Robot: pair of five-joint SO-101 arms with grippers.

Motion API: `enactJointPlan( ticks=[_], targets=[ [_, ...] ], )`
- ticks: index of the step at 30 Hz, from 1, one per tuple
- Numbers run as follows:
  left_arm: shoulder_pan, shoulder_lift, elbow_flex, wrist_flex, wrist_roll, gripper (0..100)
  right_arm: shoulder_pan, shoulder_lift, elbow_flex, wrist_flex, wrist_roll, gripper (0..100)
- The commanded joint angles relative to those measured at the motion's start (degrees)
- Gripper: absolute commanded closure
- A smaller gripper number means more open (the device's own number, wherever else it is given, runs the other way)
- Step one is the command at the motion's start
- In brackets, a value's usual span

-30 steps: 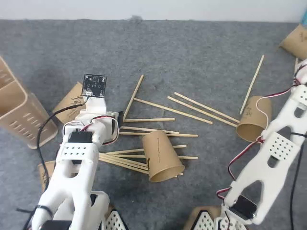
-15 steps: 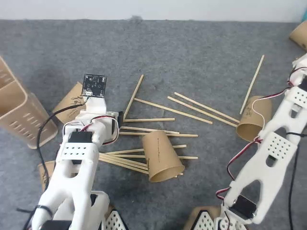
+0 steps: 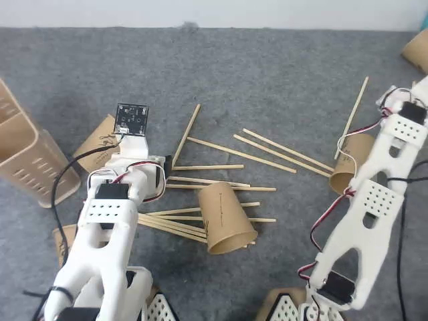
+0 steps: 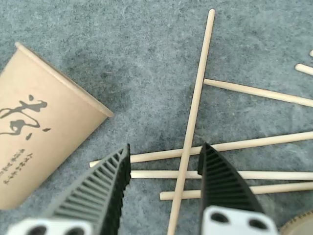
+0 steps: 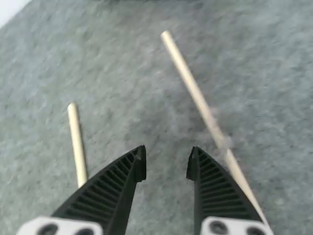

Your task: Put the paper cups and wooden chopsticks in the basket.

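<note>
Several wooden chopsticks [image 3: 221,167] lie scattered across the grey mat, and one more chopstick [image 3: 352,117] lies at the right. A paper cup [image 3: 227,217] lies on its side over them in the middle. My left gripper [image 4: 164,161] is open low over the mat, with one chopstick [image 4: 193,122] running between its jaws and another paper cup [image 4: 39,132] beside it. My right gripper [image 5: 166,156] is open above bare mat between two chopsticks [image 5: 205,112]. A third cup [image 3: 348,164] lies against the right arm. The tan slotted basket [image 3: 23,160] stands at the left edge.
Another cup [image 3: 418,50] lies at the far right corner, and one [image 3: 63,241] is partly hidden beside the left arm's base. The mat's far strip [image 3: 221,73] holds nothing but the corner cup.
The right arm has swung left and down, covering more of the right-hand cup. The left arm, cups and chopsticks have not moved.
</note>
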Motion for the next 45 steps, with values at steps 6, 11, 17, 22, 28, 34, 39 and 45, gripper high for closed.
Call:
enactJointPlan(
  ticks=[6, 11, 17, 22, 28, 34, 39, 45],
  targets=[
    [0.44, 0.26, -1.54, -1.05, -0.79, 79, 1.63, -1.54, -0.62, 6.81, 5.45, 85.0],
    [0.44, 0.26, -1.54, -1.05, -0.79, 79, 1.71, -2.33, -1.32, 14.81, 9.23, 85.0],
    [0.44, 0.26, -1.54, -1.05, -0.79, 79, 2.42, -4.88, -8.53, 26.68, 9.76, 85.0],
    [0.44, 0.26, -1.54, -1.05, -0.79, 79, 5.32, -10.51, -8.26, 33.89, 12.92, 85.0],
    [0.44, 0.26, -1.54, -1.14, -0.79, 79, 8.04, -9.63, -8.09, 35.30, 16.97, 85.0],
    [0.44, 0.26, -1.54, -1.05, -0.79, 79, 8.31, -1.45, -8.18, 33.45, 20.92, 85.1],
    [0.44, 0.26, -1.54, -0.97, -0.79, 79, 8.13, 4.70, -8.35, 32.66, 23.12, 85.5],
    [0.44, 0.26, -1.54, -0.97, -0.79, 79, 8.40, 3.30, -8.35, 32.84, 23.03, 98.5]
  ],
)
